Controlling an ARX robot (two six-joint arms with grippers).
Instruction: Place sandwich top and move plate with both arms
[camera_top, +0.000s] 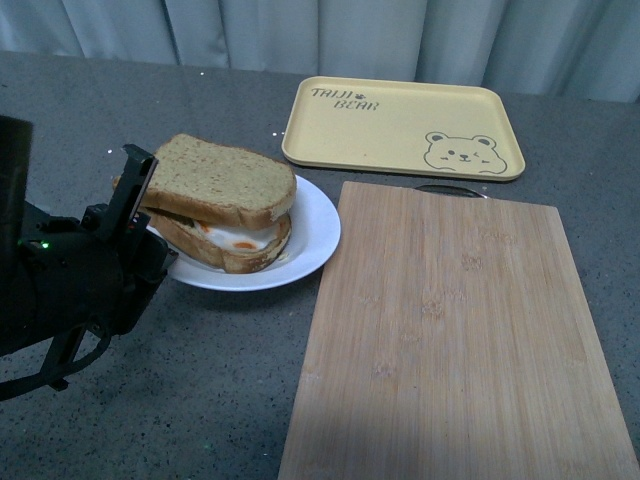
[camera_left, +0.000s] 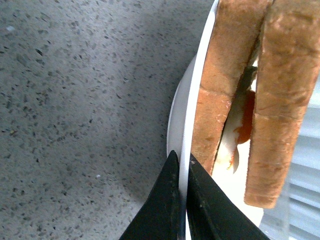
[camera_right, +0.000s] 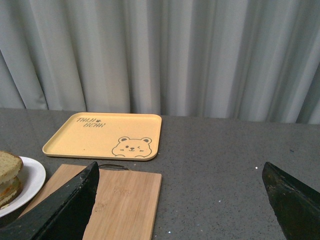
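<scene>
Left gripper (camera_left: 182, 159) is clenched on the left rim of the plate (camera_top: 318, 232). On that plate the sandwich top (camera_top: 225, 180) lies over the egg slice (camera_top: 238, 250). To the right lies a wooden board (camera_top: 450, 330), with a yellow tray (camera_top: 400, 125) behind it. The right gripper (camera_right: 180, 169) is spread wide, holding nothing.

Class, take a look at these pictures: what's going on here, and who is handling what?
The sandwich top already lies on the egg slice on the white plate. The left gripper pinches the plate's rim between its fingers. The right gripper hangs open over the table, touching nothing, away from the plate. The plate sits beside the wooden board, with the yellow tray behind.
</scene>
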